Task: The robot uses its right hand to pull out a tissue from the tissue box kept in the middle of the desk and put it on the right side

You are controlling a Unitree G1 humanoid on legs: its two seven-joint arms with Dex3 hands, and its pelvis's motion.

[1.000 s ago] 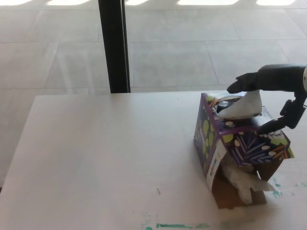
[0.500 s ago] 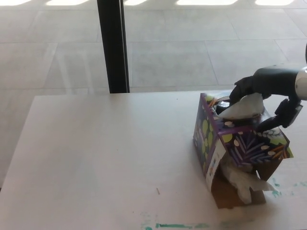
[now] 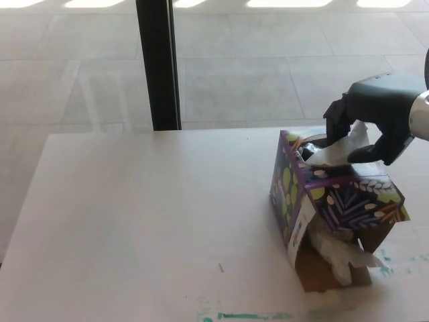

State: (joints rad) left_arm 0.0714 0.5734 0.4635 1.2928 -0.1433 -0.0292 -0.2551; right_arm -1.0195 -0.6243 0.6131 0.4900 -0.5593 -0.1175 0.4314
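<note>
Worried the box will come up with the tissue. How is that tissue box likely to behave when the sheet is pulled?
The tissue box looks like thin cardboard, so probably light and apt to lift or slide. Its near end is torn open, with tissue spilling out, so it may flex or tip. The right hand is closing around the top tissue, and nothing holds the box down.

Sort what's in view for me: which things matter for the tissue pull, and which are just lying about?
Job:
right hand, closing on the tissue
tissue sticking out of the box top
tissue box
desk

Lying about:
crumpled tissue at the box's torn base
black post
</note>
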